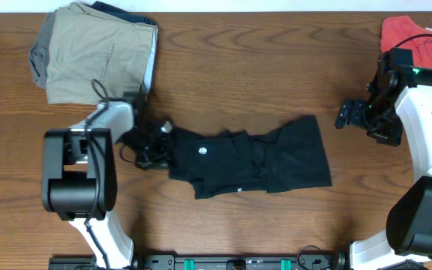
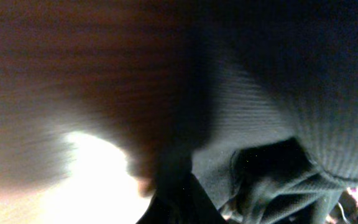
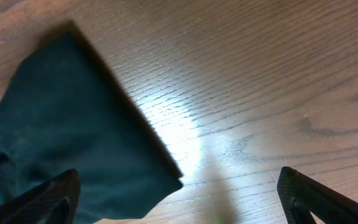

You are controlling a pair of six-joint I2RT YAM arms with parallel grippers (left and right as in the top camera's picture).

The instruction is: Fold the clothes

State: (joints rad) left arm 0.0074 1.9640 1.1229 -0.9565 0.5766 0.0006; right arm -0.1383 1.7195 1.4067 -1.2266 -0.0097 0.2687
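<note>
Stretching across the overhead view, a dark brown wooden table (image 1: 261,82) is showing long straight grain, and lamp glare is bouncing off its varnish in both wrist views. The clothes (image 1: 253,161) are lying at the table's middle, a black soft-fabric bundle spread sideways with rumpled folds and a small white round logo (image 1: 202,151) near the left end. Up close the cloth is showing a fine ribbed knit (the left wrist view is blurred, though). The left gripper (image 1: 152,142) is sitting at the garment's left edge, touching the fabric, and I cannot tell whether its fingers are clamped on it. The right gripper (image 1: 345,115) is hanging over bare wood near the clothes' right end, its fingers spread wide with nothing between them. A folded khaki garment (image 1: 96,52) is resting at the far left corner, and a coral-red top (image 1: 418,37) is lying at the far right corner.
</note>
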